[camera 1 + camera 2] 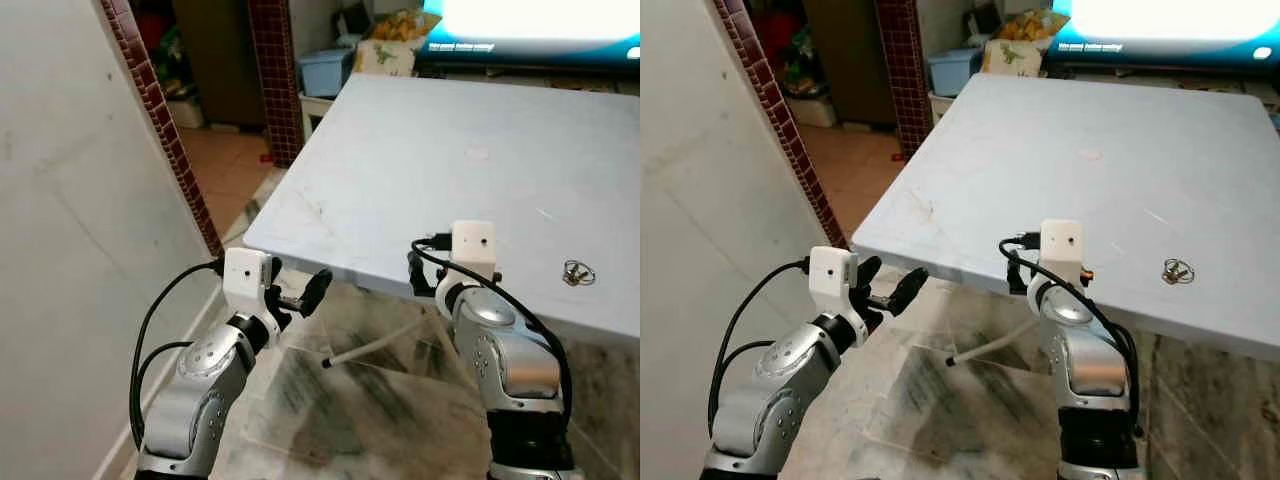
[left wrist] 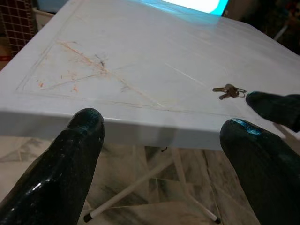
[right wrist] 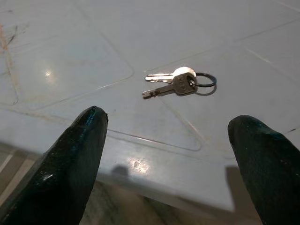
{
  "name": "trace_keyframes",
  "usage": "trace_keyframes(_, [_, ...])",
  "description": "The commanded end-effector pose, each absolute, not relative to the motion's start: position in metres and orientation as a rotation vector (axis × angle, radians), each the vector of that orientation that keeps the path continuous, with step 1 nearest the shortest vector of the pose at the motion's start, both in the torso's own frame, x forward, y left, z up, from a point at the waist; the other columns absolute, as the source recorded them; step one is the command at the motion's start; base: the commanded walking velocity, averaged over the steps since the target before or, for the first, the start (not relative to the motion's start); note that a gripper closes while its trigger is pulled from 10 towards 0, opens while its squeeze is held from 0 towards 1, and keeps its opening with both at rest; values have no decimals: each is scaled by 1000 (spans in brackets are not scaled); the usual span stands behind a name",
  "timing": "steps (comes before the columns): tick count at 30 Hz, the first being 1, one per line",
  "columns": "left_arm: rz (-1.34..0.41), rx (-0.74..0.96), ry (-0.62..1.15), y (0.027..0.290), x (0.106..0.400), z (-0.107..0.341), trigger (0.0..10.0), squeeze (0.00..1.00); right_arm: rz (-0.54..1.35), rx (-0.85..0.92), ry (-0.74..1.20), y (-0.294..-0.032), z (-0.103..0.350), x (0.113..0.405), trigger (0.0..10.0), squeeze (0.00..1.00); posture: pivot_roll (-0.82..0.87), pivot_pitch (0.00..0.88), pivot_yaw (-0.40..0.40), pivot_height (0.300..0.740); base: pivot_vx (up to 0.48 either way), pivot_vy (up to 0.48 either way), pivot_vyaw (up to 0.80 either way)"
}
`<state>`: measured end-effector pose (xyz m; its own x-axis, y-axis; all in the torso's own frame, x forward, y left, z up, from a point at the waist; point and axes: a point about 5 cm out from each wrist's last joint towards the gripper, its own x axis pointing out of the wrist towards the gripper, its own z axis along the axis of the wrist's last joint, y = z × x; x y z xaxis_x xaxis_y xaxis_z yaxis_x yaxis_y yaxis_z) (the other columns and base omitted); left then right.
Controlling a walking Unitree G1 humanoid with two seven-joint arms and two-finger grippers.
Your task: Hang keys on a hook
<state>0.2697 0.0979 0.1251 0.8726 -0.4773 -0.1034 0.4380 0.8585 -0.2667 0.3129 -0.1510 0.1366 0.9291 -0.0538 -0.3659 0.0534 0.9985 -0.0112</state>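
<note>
White plastic table (image 1: 430,170) carries the keys (image 3: 180,82) (two on one ring) near its front edge. My right gripper (image 3: 168,154) hovers at that edge, fingers spread, empty. My left gripper (image 2: 161,154) hangs near the table's corner, likewise spread.

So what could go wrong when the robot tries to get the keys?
The keys lie flat on the smooth white table, so the right gripper's open jaws might just push them along instead of lifting them. They sit near the table's front edge, so a push could knock them onto the floor. Also, the right gripper is low by that edge and could bump it going down.
</note>
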Motion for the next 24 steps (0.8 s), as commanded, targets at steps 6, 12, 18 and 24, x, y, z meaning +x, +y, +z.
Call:
trace_keyframes(6, [-485, -242, 170, 100, 269, 126, 10000, 0, -66, 1, 368, -151, 140, 315, 10000, 0, -29, 54, 56, 740, 0, 0, 0])
trace_keyframes(12, [-497, -242, 182, 97, 269, 124, 10000, 0, -114, -24, 354, -159, 138, 321, 10000, 0, -29, 54, 56, 740, 0, 0, 0])
trace_keyframes(18, [-509, -244, 183, 95, 270, 125, 10000, 0, -161, -15, 326, -162, 142, 336, 10000, 0, -34, 58, 72, 740, 0, 0, 0])
trace_keyframes(24, [-524, -246, 181, 94, 269, 126, 10000, 0, -218, 61, 318, -159, 145, 356, 10000, 0, -28, 62, 78, 740, 0, 0, 0])
